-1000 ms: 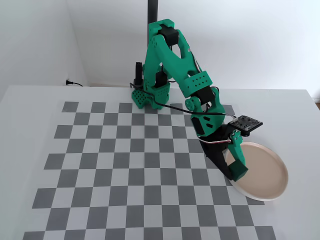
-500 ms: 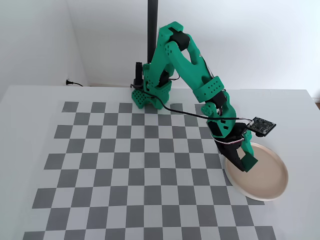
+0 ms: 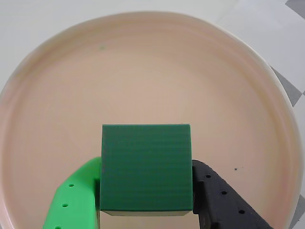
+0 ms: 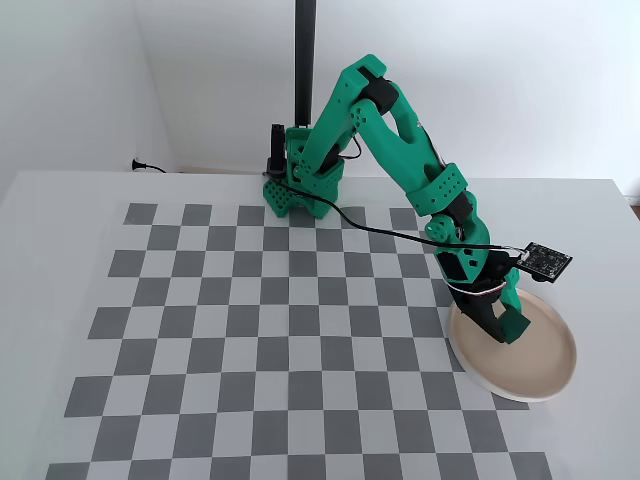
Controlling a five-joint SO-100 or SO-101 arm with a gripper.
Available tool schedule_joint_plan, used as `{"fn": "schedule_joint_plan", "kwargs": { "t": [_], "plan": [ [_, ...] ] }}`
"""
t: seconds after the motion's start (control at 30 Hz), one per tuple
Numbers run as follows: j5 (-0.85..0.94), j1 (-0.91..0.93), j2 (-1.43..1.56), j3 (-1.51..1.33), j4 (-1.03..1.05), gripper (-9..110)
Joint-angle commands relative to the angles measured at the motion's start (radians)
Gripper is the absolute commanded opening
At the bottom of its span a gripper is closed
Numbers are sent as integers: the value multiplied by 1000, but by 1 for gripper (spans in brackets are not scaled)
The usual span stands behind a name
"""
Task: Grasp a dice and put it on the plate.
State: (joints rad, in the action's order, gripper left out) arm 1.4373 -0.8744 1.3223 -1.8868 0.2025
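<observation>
One dice [image 3: 145, 167] sits clamped in the hand [image 3: 145, 210], over the plate [image 3: 143, 62], toward its near rim in the wrist view. Whether it touches the plate is unclear; released from height, it could bounce or roll over that rim onto the table [image 4: 60, 220].

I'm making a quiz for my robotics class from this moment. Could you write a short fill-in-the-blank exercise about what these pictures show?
1. In the wrist view, the gripper holds the dark green ____ between a bright green finger and a black one.
2. Beneath the gripper lies the round beige-pink ____, seen in both views.
3. In the fixed view, the plate sits at the ____ edge of the checkerboard.
4. The arm's base stands at the ____ edge of the checkerboard.

Missing words: dice; plate; right; far
</observation>
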Motion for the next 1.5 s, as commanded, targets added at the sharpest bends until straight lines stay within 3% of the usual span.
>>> {"fn": "schedule_joint_plan", "kwargs": {
  "t": [0.0,0.3,0.8,1.47],
  "plan": [
    [-8,-6,58,97,3,12],
    [-2,-3,98,97,44,20],
    [9,2,399,89,215,16],
    [-57,120,1132,-451,298,11]
  ]
}}
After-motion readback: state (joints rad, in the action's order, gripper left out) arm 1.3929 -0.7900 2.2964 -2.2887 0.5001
